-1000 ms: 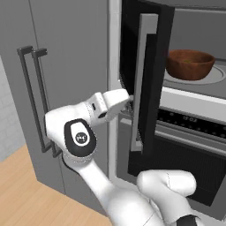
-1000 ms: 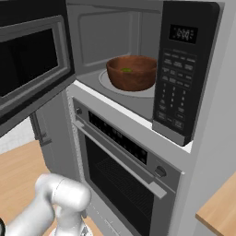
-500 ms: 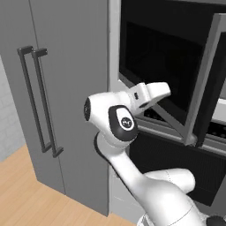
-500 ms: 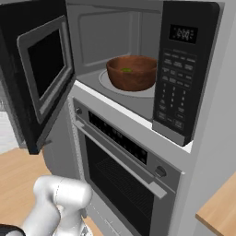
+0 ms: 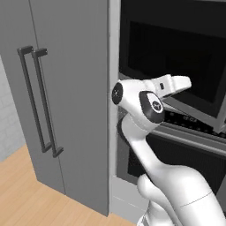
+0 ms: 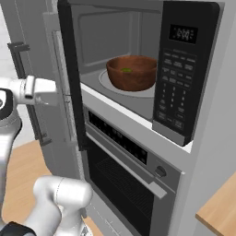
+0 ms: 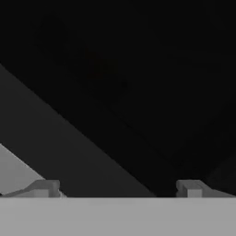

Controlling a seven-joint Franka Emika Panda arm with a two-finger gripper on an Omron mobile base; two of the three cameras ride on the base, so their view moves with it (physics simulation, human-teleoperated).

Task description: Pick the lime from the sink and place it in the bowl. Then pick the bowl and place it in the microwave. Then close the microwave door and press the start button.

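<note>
The gripper (image 7: 117, 191) sits right up against the dark outer face of the microwave door (image 5: 176, 57), its two fingertips (image 7: 44, 188) spread as wide as they go and holding nothing. From the left base view the white hand reaches across the door's lower edge. The door stands partly open — swung out edge-on in the right base view (image 6: 71, 83), between the arm and the cavity. Behind it, inside the microwave (image 6: 184, 78), the bowl (image 6: 132, 72) rests on the pale turntable, and the lime (image 6: 126, 70) shows as a green spot inside the bowl. Below the microwave is the oven (image 6: 129, 179); tall grey cabinet doors (image 5: 57, 97) stand to the left.
</note>
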